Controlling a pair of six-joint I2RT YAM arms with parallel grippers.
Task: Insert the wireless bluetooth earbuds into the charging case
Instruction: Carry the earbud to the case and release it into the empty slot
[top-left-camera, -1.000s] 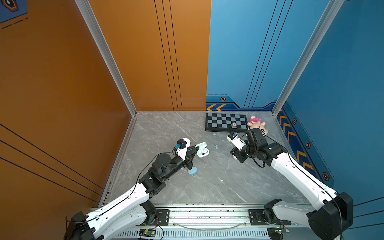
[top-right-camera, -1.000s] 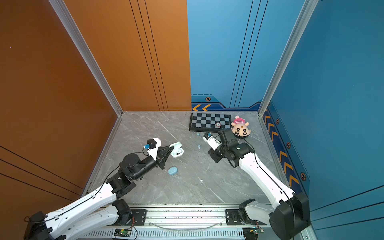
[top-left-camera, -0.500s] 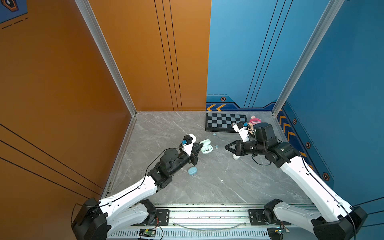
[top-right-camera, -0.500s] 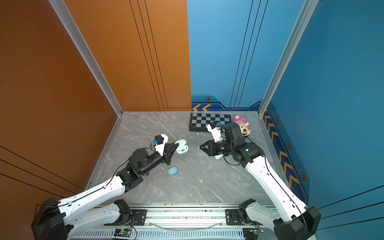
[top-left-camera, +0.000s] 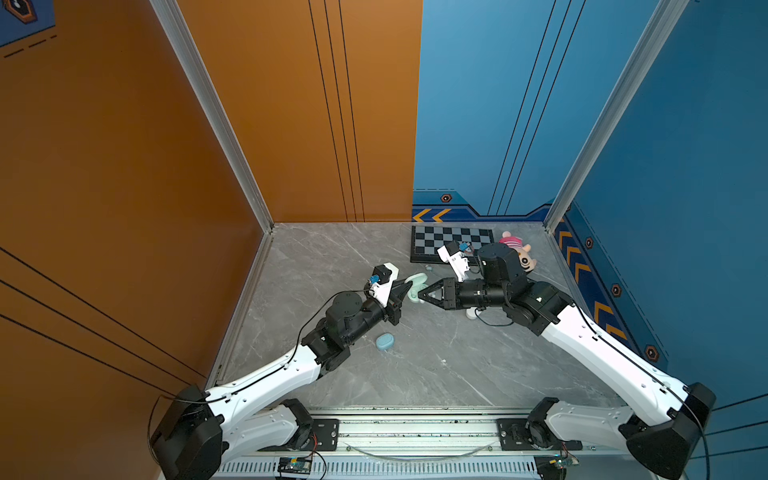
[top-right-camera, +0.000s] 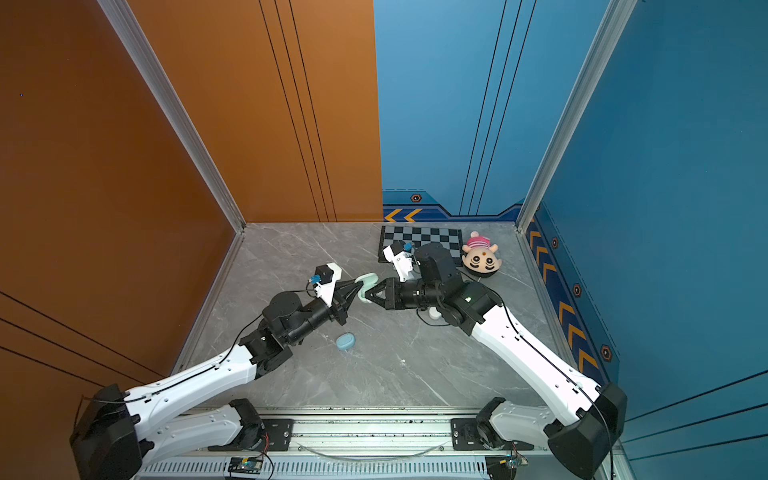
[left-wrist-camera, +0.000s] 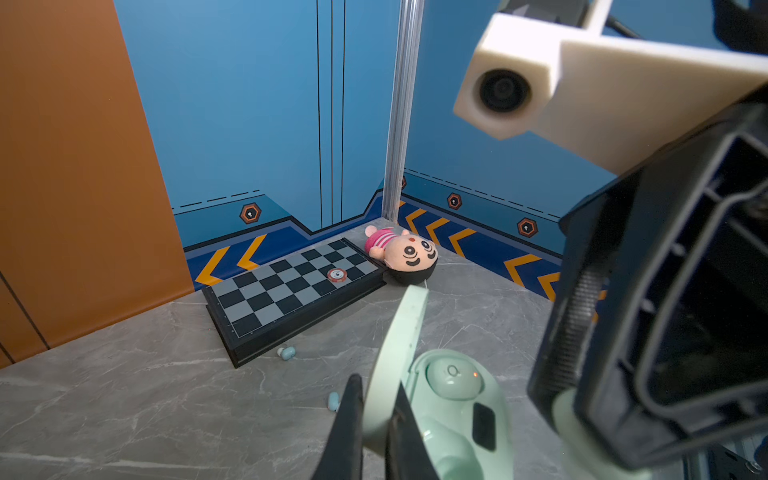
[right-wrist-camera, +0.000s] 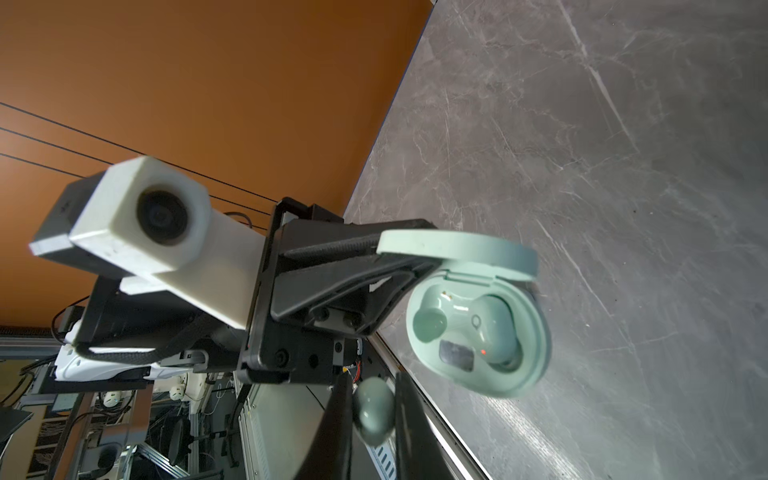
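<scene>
My left gripper (left-wrist-camera: 377, 384) is shut on the raised lid (left-wrist-camera: 399, 353) of the open mint green charging case (left-wrist-camera: 457, 415), holding it above the floor. One mint earbud (left-wrist-camera: 453, 374) sits in the case with a small red light on. My right gripper (right-wrist-camera: 372, 386) is shut on a second mint green earbud (right-wrist-camera: 374, 409), just short of the case (right-wrist-camera: 528, 353). In both top views the grippers (top-left-camera: 409, 286) (top-left-camera: 419, 294) meet tip to tip mid-floor at the case (top-right-camera: 366, 279). Two pale blue earbuds (left-wrist-camera: 286, 353) (left-wrist-camera: 333, 401) lie on the floor near the chessboard.
A closed pale blue case (top-left-camera: 385, 341) lies on the grey floor near the left arm. A white object (top-left-camera: 471, 312) shows under the right arm. A chessboard (top-left-camera: 453, 243) with a chip (left-wrist-camera: 337, 274) and a plush doll (top-right-camera: 482, 259) lie at the back right corner.
Both grippers have come together at mid-floor. The left carried the open case rightward; the right swung leftward with the mint earbud until its tips face the case.
</scene>
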